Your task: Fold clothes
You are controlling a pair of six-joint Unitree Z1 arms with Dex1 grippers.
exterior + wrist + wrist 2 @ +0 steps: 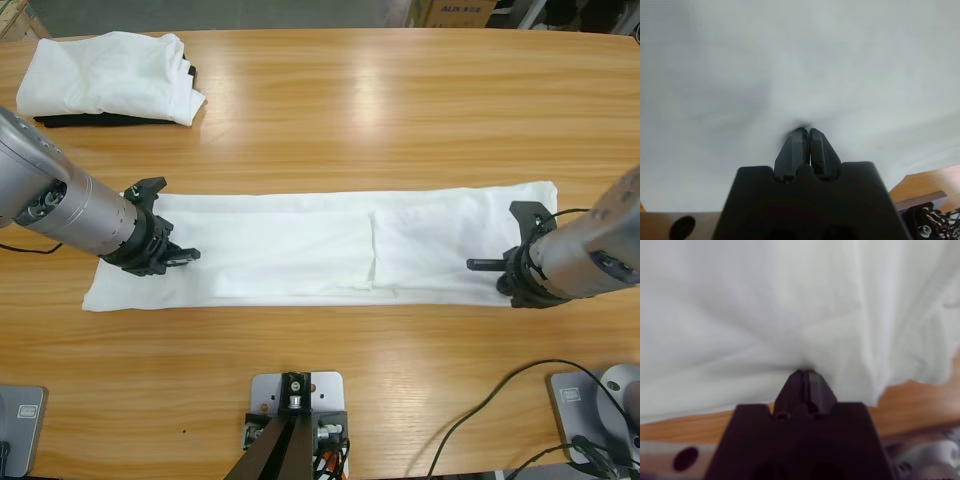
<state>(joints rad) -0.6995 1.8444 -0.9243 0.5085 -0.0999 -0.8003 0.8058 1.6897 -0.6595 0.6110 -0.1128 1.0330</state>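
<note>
The clothes, a white T-shirt (pixel 300 250), lie folded into a long flat strip across the middle of the table. My left gripper (pixel 184 256) is at the strip's left end and my right gripper (pixel 482 265) is at its right end. In the left wrist view the left gripper (pixel 806 132) has its jaws pressed together, and the white cloth (pixel 800 65) puckers at their tips. The right wrist view shows the same: the right gripper (pixel 806 373) is shut, pinching the cloth (pixel 790 305) near its edge. No print or label shows.
A folded white garment (pixel 110 75) lies on a black one (pixel 90 120) at the table's far left corner. A cardboard box (pixel 455 12) stands beyond the far edge. Cables (pixel 500 400) trail over the front right. Bare wood (pixel 400 120) lies behind the strip.
</note>
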